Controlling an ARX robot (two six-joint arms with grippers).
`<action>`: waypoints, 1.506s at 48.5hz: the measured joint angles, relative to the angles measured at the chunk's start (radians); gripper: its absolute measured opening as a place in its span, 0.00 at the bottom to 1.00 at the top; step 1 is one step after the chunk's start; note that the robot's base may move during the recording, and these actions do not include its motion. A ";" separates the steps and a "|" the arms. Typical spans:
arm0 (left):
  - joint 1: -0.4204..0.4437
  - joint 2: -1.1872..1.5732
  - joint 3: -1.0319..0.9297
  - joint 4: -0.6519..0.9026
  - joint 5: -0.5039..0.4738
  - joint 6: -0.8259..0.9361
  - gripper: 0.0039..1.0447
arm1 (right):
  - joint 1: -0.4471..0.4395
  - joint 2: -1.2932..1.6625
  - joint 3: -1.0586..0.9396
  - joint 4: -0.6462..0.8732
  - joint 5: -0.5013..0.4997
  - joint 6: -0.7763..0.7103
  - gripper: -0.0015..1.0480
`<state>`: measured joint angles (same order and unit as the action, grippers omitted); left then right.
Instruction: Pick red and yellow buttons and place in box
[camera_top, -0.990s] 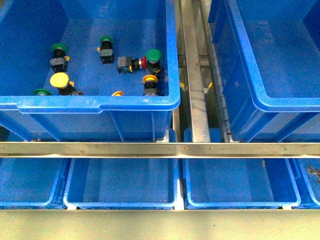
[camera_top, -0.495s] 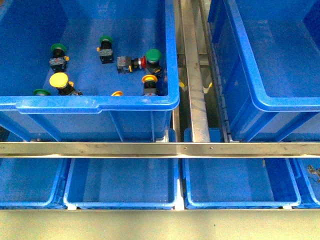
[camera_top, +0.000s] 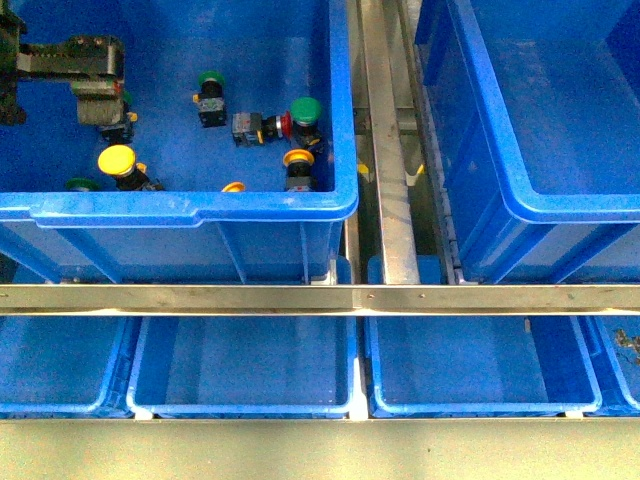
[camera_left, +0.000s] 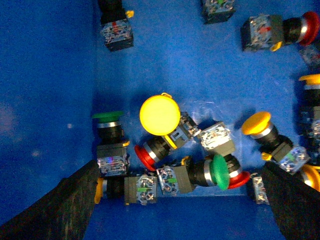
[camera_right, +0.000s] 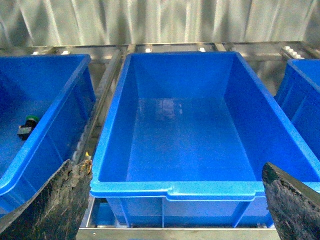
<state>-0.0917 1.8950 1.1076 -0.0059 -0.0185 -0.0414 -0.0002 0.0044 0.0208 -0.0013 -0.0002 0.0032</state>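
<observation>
Several push-buttons lie in the left blue crate (camera_top: 200, 208). Among them are a yellow button (camera_top: 117, 159), a red button (camera_top: 285, 124) and an orange-yellow one (camera_top: 299, 158). My left gripper (camera_top: 100, 112) hangs open over the crate's far left part. In the left wrist view my left gripper (camera_left: 175, 220) is above a cluster: a yellow cap (camera_left: 159, 115), a red cap (camera_left: 145, 157) and an orange-yellow cap (camera_left: 256, 122). Nothing is between its fingers (camera_left: 50, 210). My right gripper (camera_right: 172, 215) is open, facing the empty box (camera_right: 175, 190), whose rim (camera_top: 540, 205) also shows on the right in the front view.
Green-capped buttons (camera_top: 306, 110) (camera_left: 220, 171) lie mixed in with the others. A metal divider (camera_top: 385, 180) runs between the two crates. A steel rail (camera_top: 320, 298) crosses in front, with shallow blue trays (camera_top: 250, 405) below it.
My left arm has come into the front view at the top left, over the left crate, and covers the green button there. The buttons have not moved.
</observation>
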 joint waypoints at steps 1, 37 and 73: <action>0.000 0.012 0.006 0.000 -0.002 0.009 0.93 | 0.000 0.000 0.000 0.000 0.000 0.000 0.94; 0.008 0.263 0.214 -0.034 -0.019 0.115 0.93 | 0.000 0.000 0.000 0.000 0.000 0.000 0.94; 0.035 0.402 0.341 -0.047 0.011 0.132 0.93 | 0.000 0.000 0.000 0.000 0.000 0.000 0.94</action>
<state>-0.0570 2.2974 1.4490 -0.0525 -0.0071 0.0906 -0.0002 0.0040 0.0208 -0.0013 -0.0002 0.0032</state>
